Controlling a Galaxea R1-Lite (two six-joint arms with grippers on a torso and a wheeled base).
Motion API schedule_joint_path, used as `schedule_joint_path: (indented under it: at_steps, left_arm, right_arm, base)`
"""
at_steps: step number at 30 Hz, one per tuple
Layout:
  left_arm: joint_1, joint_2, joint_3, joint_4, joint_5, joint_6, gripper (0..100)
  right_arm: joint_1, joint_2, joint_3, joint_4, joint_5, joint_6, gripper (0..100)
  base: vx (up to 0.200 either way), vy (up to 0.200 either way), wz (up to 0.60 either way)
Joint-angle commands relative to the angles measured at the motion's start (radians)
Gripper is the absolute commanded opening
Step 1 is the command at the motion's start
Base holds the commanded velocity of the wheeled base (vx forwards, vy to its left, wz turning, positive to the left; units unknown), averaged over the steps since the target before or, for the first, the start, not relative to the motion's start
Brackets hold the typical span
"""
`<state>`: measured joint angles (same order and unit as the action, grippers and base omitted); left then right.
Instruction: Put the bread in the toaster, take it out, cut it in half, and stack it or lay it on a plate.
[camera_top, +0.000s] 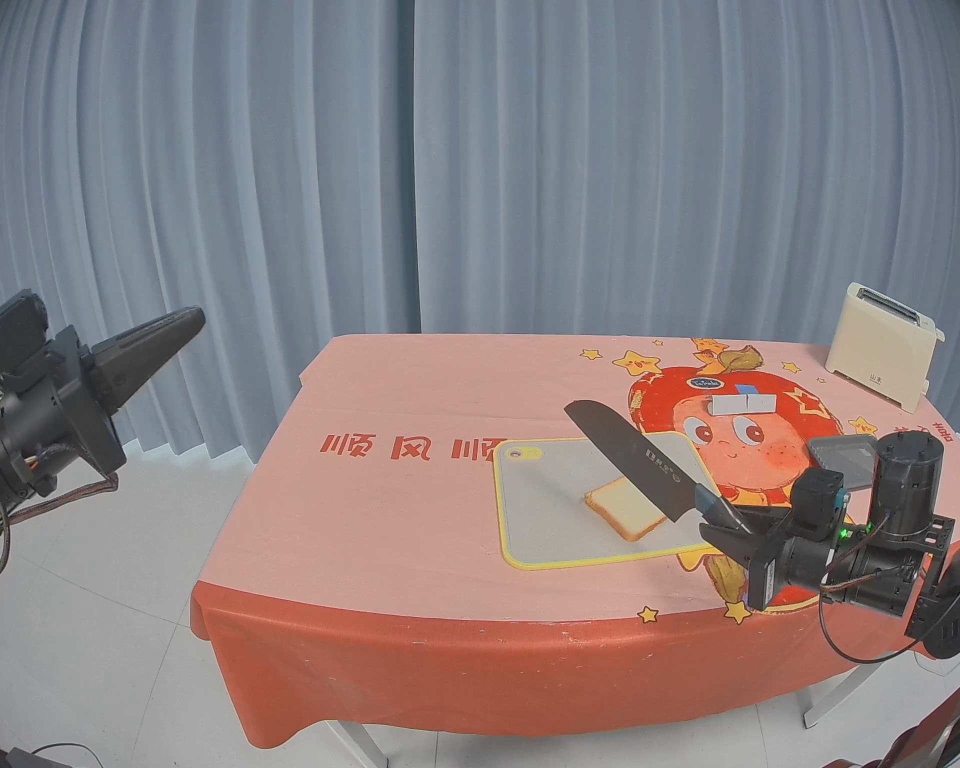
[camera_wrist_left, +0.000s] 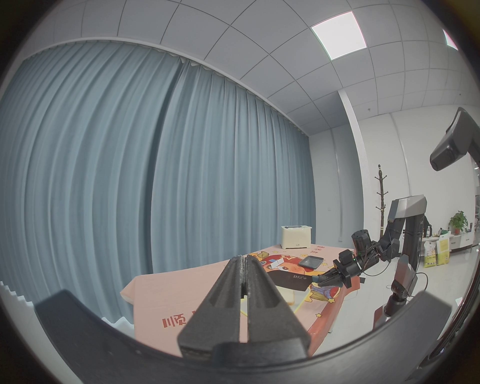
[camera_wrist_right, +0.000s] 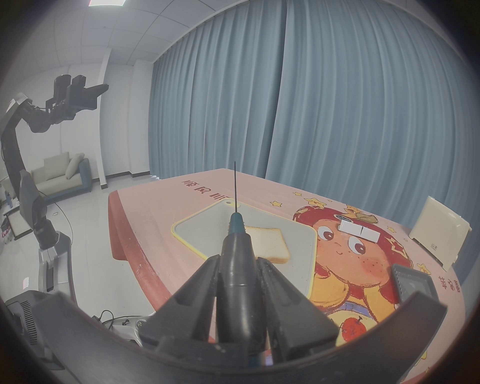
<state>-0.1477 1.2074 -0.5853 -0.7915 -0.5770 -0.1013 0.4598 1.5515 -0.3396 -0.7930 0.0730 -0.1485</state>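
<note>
A salmon-pink cloth (camera_top: 400, 520) printed with a cartoon face and red characters covers the tabletop, with blue-grey curtains (camera_top: 500, 150) hanging behind it. A small white block (camera_top: 741, 404) lies on the cartoon's forehead, far right. Beyond stand a sofa (camera_wrist_right: 60, 175), a coat stand (camera_wrist_left: 381, 200) and a potted plant (camera_wrist_left: 457, 221).

One knife (camera_top: 640, 460) clamped in right gripper (camera_top: 725, 520); just ahead of gripper, one bread slice (camera_top: 625, 508) on one cutting board (camera_top: 540, 500); beyond gripper, one toaster (camera_top: 882, 345), one dark tray (camera_top: 842, 458), one white block (camera_top: 742, 404).
</note>
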Motion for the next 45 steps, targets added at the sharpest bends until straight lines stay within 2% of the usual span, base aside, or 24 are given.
schedule_joint_path:
  at_steps: [1, 6, 10, 12, 16, 19, 22, 26, 35, 45]
  left_arm:
    - [-0.033, 0.100, 0.007, -0.038, -0.004, 0.014, 0]
    - [-0.050, 0.199, -0.007, -0.126, 0.000, 0.005, 0]
    - [-0.052, 0.307, -0.077, -0.184, 0.000, 0.009, 0]
    - [-0.075, 0.353, -0.122, -0.203, 0.000, 0.006, 0]
    - [-0.151, 0.405, -0.205, -0.198, 0.006, 0.000, 0]
    - [-0.165, 0.434, -0.229, -0.198, 0.008, 0.000, 0]
    - [-0.196, 0.523, -0.312, -0.206, 0.013, 0.002, 0]
    - [-0.199, 0.566, -0.378, -0.201, 0.011, 0.002, 0]
    - [-0.227, 0.630, -0.432, -0.201, 0.009, 0.003, 0]
    - [-0.217, 0.776, -0.610, -0.204, 0.014, 0.003, 0]
  right_arm:
    - [-0.015, 0.007, -0.007, -0.002, -0.001, 0.003, 0]
    - [-0.030, -0.002, -0.009, 0.000, -0.002, 0.001, 0]
    - [-0.030, 0.001, -0.007, 0.000, -0.001, 0.001, 0]
    - [-0.036, 0.004, -0.009, 0.000, -0.001, 0.001, 0]
    - [-0.044, 0.007, -0.009, 0.000, -0.001, 0.001, 0]
    - [-0.043, 0.007, -0.009, 0.001, -0.001, 0.001, 0]
    - [-0.047, 0.004, -0.007, 0.003, -0.001, 0.001, 0]
    - [-0.050, 0.001, -0.006, 0.005, -0.001, 0.001, 0]
    - [-0.050, 0.001, -0.001, 0.006, 0.001, 0.001, 0]
    - [-0.056, -0.001, 0.001, 0.008, -0.001, 0.001, 0]
  base:
    - [0.000, 0.000, 0.00]
    - [0.000, 0.000, 0.00]
    - [0.000, 0.000, 0.00]
    - [0.000, 0.000, 0.00]
    - [0.000, 0.000, 0.00]
    - [0.000, 0.000, 0.00]
    - [0.000, 0.000, 0.00]
    - [0.000, 0.000, 0.00]
    - [0.000, 0.000, 0.00]
    - [0.000, 0.000, 0.00]
